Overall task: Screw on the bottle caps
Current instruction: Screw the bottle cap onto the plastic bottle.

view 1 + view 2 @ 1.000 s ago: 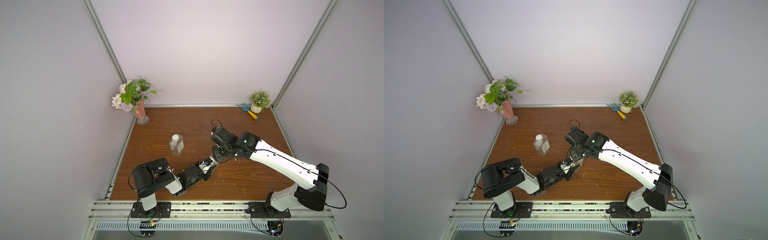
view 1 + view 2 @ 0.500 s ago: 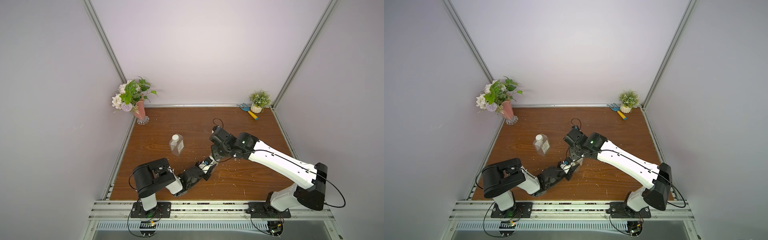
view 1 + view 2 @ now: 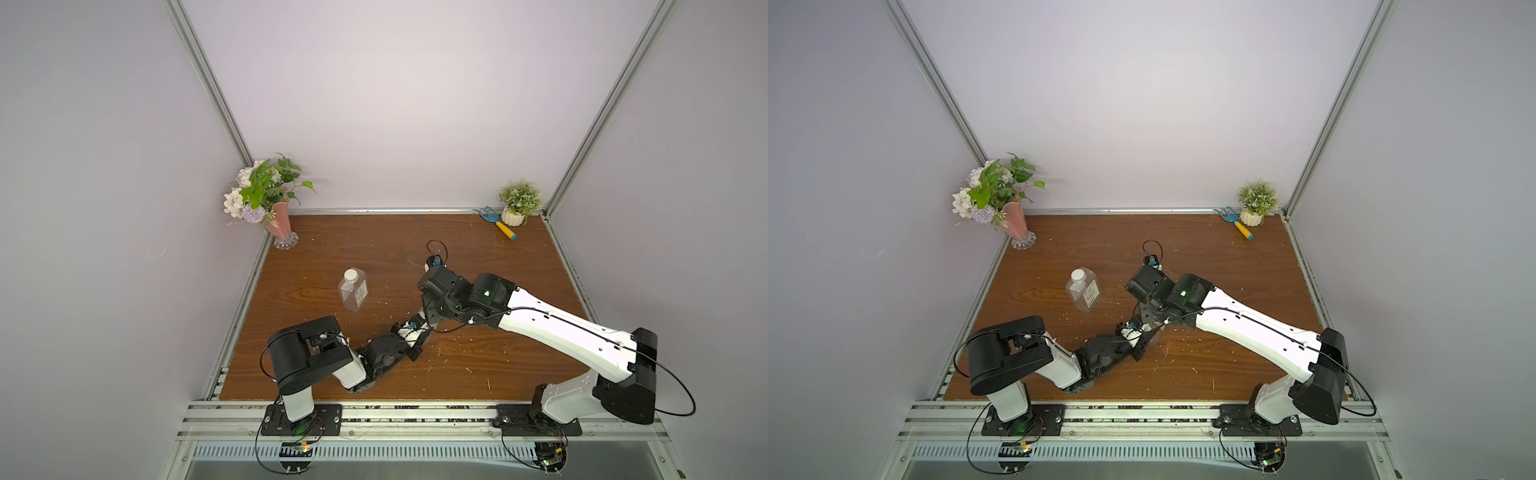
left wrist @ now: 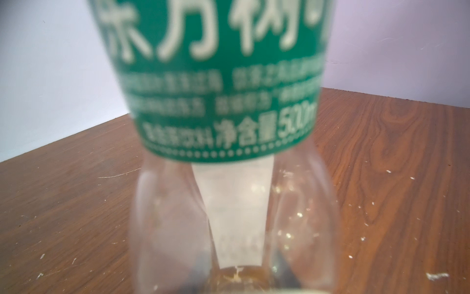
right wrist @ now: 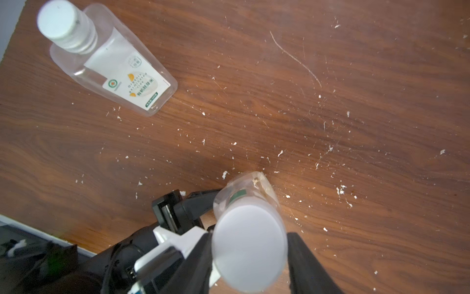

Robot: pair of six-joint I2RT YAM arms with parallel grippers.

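The round clear bottle (image 4: 223, 101) with the green label stands upright on the wood, and my left gripper (image 5: 216, 201) is shut on its lower body. A white bottle cap (image 5: 249, 247) sits on its neck. My right gripper (image 5: 250, 254) straddles that cap from above. One of its fingers (image 5: 198, 262) lies against the cap, and a strip of table shows between the cap and the other. In both top views the right wrist hides this bottle. The squarish bottle (image 3: 354, 291) (image 3: 1084, 291) stands apart to the left with its own white cap (image 5: 57, 19) on.
A pink flower vase (image 3: 278, 220) stands in the back left corner. A small potted plant (image 3: 517, 205) and a blue hand rake (image 3: 496, 222) are at the back right. White crumbs dot the wooden table (image 3: 478, 266). Walls close three sides.
The right wrist has shifted slightly to the left above the round bottle. The left arm and the squarish bottle have not moved.
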